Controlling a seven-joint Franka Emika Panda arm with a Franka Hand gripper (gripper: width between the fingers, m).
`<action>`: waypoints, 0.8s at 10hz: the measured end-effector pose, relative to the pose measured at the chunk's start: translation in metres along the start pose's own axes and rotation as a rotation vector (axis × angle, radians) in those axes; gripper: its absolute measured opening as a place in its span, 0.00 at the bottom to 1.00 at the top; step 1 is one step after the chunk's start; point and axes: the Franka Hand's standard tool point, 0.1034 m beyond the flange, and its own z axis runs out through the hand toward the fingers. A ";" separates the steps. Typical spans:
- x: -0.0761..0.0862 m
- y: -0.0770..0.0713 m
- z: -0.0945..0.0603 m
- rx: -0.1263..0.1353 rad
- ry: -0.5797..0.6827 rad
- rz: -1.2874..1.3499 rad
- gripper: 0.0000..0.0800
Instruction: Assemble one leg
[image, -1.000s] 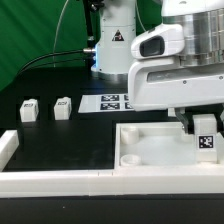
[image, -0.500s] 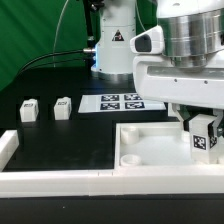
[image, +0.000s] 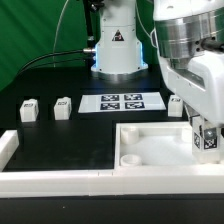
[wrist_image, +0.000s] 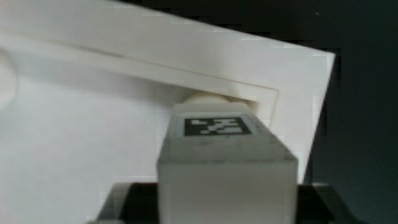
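Leg (image: 206, 141) upright, tag facing camera, clamped in gripper (image: 205, 130) over the white tray piece (image: 150, 152) at its corner on the exterior view's right. Wrist view: leg (wrist_image: 222, 150) base meets the tray's inner corner. Three more legs (image: 63, 107) stand apart on the black counter (image: 60, 135).

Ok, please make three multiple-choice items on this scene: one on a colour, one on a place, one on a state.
1. The table is: A red, B black, C yellow.
2. The held leg is: A at a corner of the tray, B lying on the table, C out of view.
3. The claw is: A open, B hidden, C shut on the leg.
Answers: B, the bare surface is black; A, the wrist view shows the leg at the corner; C, the claw's fingers clamp the leg from both sides.
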 end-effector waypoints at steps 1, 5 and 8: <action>-0.001 0.000 0.000 0.002 -0.010 0.090 0.37; -0.003 -0.001 0.000 0.008 -0.016 0.384 0.37; -0.004 -0.001 0.001 0.008 -0.015 0.314 0.71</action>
